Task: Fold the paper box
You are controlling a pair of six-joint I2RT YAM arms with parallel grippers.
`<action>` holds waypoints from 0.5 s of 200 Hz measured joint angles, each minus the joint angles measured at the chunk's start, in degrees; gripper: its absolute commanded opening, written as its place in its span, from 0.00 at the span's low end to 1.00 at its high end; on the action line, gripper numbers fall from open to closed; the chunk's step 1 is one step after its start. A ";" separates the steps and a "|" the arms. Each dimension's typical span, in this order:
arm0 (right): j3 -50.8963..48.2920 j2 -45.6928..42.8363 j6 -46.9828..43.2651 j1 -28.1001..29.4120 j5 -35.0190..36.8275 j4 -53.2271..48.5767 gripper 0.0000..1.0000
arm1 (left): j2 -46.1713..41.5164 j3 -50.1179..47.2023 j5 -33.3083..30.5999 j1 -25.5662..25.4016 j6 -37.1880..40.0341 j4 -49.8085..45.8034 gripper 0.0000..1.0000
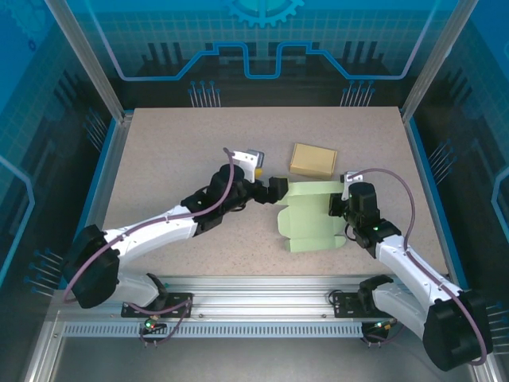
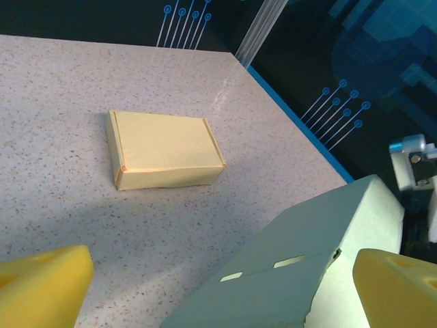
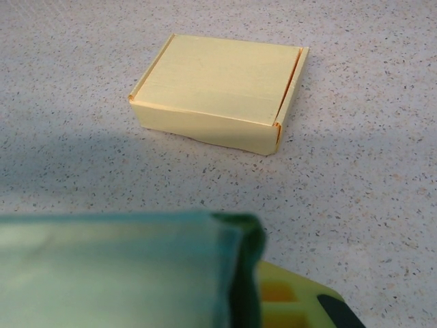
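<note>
Tabletop [image 1: 175, 143]: closed yellow box [image 1: 312, 160], green sheet [image 1: 314, 219]

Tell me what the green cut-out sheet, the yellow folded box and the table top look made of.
Pale green die-cut sheet: thin matte card or stiff paper, going by its slots and bent edge. Yellow folded box: likely the same matte card, with creased corners. Speckled beige table top: stone-look laminate, perhaps.

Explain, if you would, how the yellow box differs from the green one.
The yellow box is fully folded and closed; the green box is an unfolded sheet with one side raised. The yellow box covers less of the table than the green box. Both are plain, single-coloured card.
</note>
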 measured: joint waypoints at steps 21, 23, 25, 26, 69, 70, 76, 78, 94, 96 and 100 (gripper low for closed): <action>0.00 -0.28 0.00 0.00 0.00 0.15 0.00 | 0.70 0.74 -2.03 -1.33 1.09 -1.75 0.99; 0.00 -0.31 0.00 0.00 0.00 0.20 0.00 | 0.79 0.76 -2.21 -1.44 1.14 -1.92 0.99; 0.00 -0.35 0.00 0.00 0.00 0.20 0.00 | 0.87 0.81 -2.40 -1.49 1.25 -2.12 0.99; 0.00 -0.35 0.00 0.00 0.00 0.22 0.00 | 0.92 0.83 -2.54 -1.53 1.25 -2.21 0.99; -0.13 -0.61 0.00 0.00 0.02 0.35 0.00 | 3.43 1.09 -6.14 -2.10 2.56 -4.37 0.99; -0.13 -0.61 0.00 0.00 0.02 0.35 0.00 | 3.54 1.09 -6.23 -2.12 2.58 -4.42 0.99; -0.22 -0.61 0.00 0.00 0.02 0.35 0.00 | 3.82 1.09 -6.51 -2.23 2.78 -4.61 0.99; -0.28 -0.61 0.00 0.00 0.02 0.35 0.00 | 3.89 1.09 -6.60 -2.25 2.78 -4.66 0.99; -0.52 -0.61 0.00 0.00 0.02 0.33 0.00 | 4.39 1.09 -7.06 -2.45 3.10 -4.92 0.99; -0.52 -0.61 0.00 0.00 0.02 0.33 0.00 | 4.46 1.09 -7.08 -2.47 3.17 -4.90 0.99; -0.52 -0.61 0.00 0.00 0.02 0.33 0.00 | 4.59 1.09 -7.10 -2.49 3.21 -4.76 0.99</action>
